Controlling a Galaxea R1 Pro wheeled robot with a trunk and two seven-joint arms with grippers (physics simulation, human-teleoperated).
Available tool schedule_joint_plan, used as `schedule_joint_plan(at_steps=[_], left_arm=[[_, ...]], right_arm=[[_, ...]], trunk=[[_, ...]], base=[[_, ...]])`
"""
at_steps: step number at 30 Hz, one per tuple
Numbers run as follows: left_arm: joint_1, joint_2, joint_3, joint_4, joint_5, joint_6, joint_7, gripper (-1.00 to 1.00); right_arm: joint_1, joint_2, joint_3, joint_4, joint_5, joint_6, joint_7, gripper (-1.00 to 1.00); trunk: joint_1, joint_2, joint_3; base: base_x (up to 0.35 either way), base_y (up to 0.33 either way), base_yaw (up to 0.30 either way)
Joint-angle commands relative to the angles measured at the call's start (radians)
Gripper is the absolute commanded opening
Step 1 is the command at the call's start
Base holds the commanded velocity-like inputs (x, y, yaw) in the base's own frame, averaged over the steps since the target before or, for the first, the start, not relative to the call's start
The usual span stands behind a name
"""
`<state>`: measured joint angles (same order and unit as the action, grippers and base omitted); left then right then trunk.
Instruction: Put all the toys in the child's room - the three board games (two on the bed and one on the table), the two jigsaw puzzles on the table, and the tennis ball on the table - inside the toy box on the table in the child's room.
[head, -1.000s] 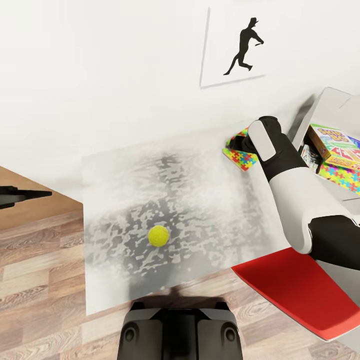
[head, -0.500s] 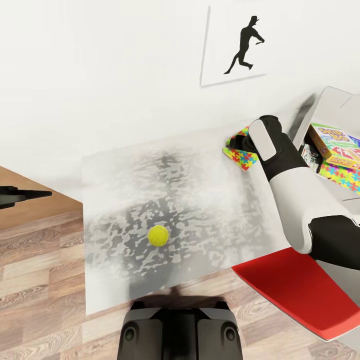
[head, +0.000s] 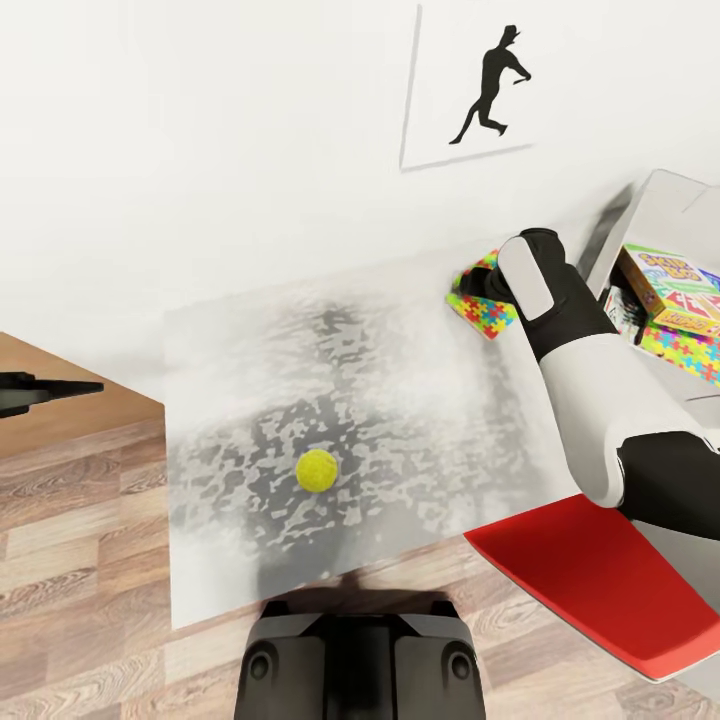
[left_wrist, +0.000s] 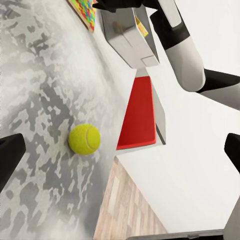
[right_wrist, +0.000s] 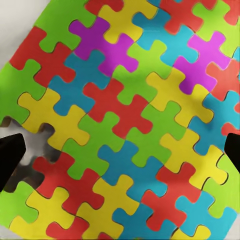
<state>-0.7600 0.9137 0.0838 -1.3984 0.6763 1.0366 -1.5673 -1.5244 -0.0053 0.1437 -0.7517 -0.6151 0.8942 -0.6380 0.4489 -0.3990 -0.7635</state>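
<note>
A: Counting what is in: the toy box (head: 668, 205) at the frame's right already holds a SKIP BO game box (head: 672, 290) and a jigsaw puzzle (head: 685, 352).

B: Left out: the tennis ball (head: 317, 470) at lower centre on the table (head: 420, 400), and a second puzzle panel (head: 482, 300), flat, one corner pointing lower right.

A: And the right gripper (right_wrist: 120, 150)?

B: Spread wide over that panel, empty; the left gripper (left_wrist: 122, 155) is open too.

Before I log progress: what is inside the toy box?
Inside the toy box lie a SKIP BO board game and a jigsaw puzzle beneath it. The frame's right edge cuts off the rest.
</note>
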Motion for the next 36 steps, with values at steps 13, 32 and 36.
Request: schedule_joint_plan(at_steps=[13,32,36], left_arm=[[-0.001,0.002,-0.001,0.0,0.0,0.011,-0.004,1.0],[-0.001,0.001,-0.002,0.001,0.0,0.011,-0.004,1.0],[-0.001,0.001,-0.001,0.001,0.0,0.011,-0.004,1.0]], right_arm=[[0.0,-0.001,0.004,0.074,-0.034,-0.011,-0.008,1.0],[0.001,-0.001,0.004,0.074,-0.031,-0.011,-0.008,1.0],[0.001,-0.001,0.004,0.074,-0.031,-0.011,-0.008,1.0]], trunk=[[0.001,-0.001,-0.004],[0.001,-0.001,-0.004],[0.001,-0.001,-0.004]], base=[[-0.034,0.004,0.0],[-0.017,0.002,0.0],[-0.109,0.078,0.0]])
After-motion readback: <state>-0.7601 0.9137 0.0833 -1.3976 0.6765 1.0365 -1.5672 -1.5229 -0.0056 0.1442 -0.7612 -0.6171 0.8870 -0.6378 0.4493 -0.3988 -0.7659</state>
